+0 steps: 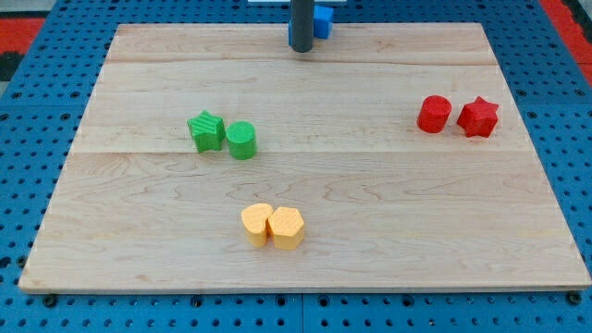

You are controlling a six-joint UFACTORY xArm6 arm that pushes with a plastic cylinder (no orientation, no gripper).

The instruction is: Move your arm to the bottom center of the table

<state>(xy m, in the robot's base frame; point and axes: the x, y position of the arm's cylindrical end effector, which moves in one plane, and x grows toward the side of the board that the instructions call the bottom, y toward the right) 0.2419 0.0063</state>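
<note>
My tip [302, 49], the end of a stiff dark rod with no hand to spread or close, rests at the top centre of the pale wooden desk [370, 213], touching a blue block [322, 20]. Nothing needs gripping; I judge it will glide lightly to the bottom centre, past the two touching yellow blocks [273, 226].

Green [206, 130], red [433, 115], yellow [257, 224] blocks — pale board [370, 203]

No text, label, brand, number or sign can be read anywhere here.
</note>
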